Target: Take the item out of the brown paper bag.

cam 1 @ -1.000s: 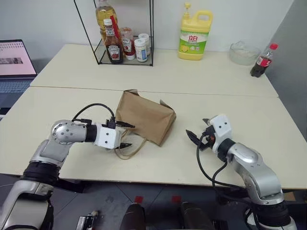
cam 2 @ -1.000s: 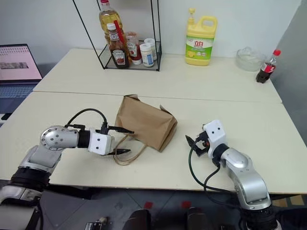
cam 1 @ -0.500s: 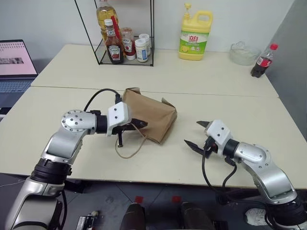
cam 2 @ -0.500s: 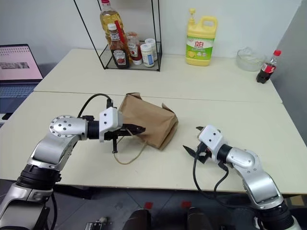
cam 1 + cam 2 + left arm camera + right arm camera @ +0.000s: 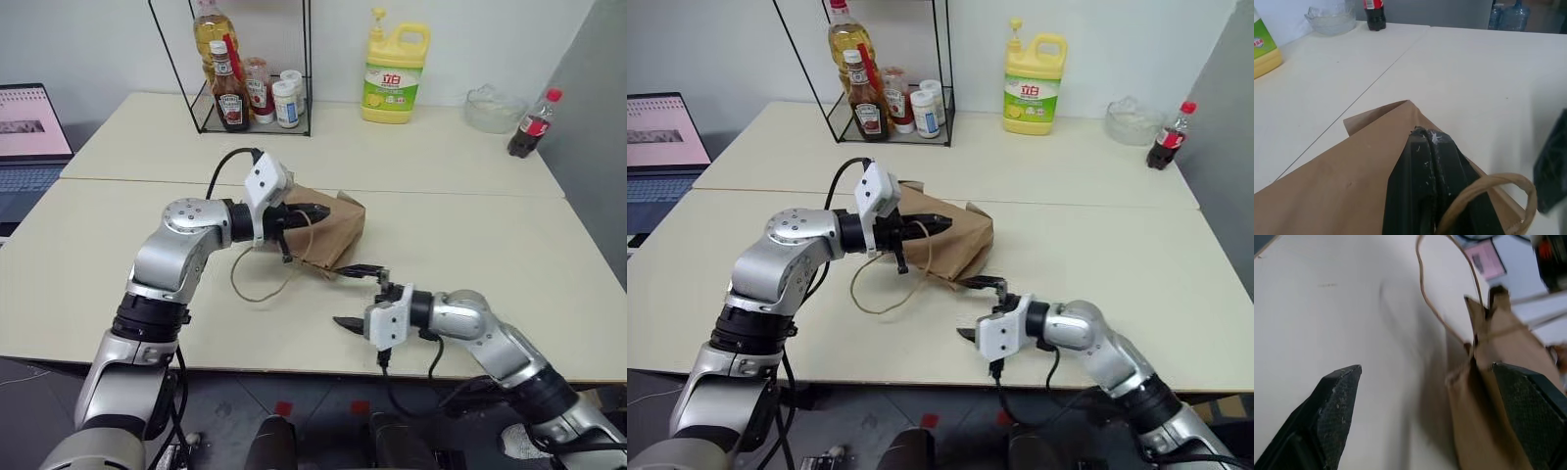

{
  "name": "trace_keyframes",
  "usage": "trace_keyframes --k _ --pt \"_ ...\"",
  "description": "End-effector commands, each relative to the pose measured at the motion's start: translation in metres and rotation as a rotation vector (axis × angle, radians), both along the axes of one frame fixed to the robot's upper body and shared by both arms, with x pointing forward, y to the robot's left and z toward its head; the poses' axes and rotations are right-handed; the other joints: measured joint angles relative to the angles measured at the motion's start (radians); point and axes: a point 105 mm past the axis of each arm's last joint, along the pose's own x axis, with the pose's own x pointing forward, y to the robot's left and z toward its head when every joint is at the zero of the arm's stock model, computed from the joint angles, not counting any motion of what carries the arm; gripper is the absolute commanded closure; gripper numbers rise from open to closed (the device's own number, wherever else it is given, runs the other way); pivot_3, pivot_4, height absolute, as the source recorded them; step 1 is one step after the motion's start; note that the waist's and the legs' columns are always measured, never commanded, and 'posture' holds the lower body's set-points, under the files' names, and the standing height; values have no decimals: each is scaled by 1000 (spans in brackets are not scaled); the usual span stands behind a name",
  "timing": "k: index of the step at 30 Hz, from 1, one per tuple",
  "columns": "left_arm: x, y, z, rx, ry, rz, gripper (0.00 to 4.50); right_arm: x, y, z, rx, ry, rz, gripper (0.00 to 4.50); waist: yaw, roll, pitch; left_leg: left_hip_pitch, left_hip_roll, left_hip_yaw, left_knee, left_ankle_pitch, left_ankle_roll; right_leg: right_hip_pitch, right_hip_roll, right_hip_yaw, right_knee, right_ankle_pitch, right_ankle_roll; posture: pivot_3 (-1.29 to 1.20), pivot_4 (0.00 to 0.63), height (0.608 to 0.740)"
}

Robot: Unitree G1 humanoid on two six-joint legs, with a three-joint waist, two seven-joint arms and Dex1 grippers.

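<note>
The brown paper bag [image 5: 338,230] lies creased on the near table, its cord handle [image 5: 1508,176] trailing toward the front edge. My left gripper [image 5: 312,210] hovers over the bag's top and is shut on that handle, so the cord hangs in a loop below it. My right gripper [image 5: 355,294] stands open just in front of the bag's near right corner, pointing left. From the right wrist, the bag [image 5: 1488,382] sits partly between the two fingers [image 5: 1332,401]. The item is hidden.
At the back stand a wire rack of sauce bottles [image 5: 245,83], a yellow detergent jug [image 5: 394,67], a glass bowl [image 5: 490,108] and a cola bottle [image 5: 529,125]. A laptop [image 5: 29,127] sits far left. A seam joins the two tables.
My left gripper shut on the handle, then rose and moved right over the bag, pulling the cord up. The right gripper swung left to the bag's near corner, still open.
</note>
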Motion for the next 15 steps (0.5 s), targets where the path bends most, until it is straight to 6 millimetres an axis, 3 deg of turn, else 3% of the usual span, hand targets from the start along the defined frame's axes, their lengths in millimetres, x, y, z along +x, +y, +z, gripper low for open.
trace_keyframes --k 1,9,13,15 --pt "2 3 16 -33 -43 20 4479 -3 24 2 15 -99 85 0 0 0 0 0 0 0 0 1 -1 0 0 0 0 0 0 0 150 740" --pt "3 5 16 -38 -44 43 4479 10 94 9 73 -172 122 0 -1 0 0 0 0 0 1 1 -2 -1 0 0 3 0 0 0 150 740" --pt "3 6 17 -37 -52 54 4479 15 111 6 87 -139 111 0 0 0 0 0 0 0 1 1 -2 -1 -1 0 3 0 0 0 150 740" --pt "4 8 18 -38 -56 62 4500 18 112 5 95 -122 102 414 1 0 0 0 -1 0 1 1 -2 -1 -1 0 4 0 0 0 150 740"
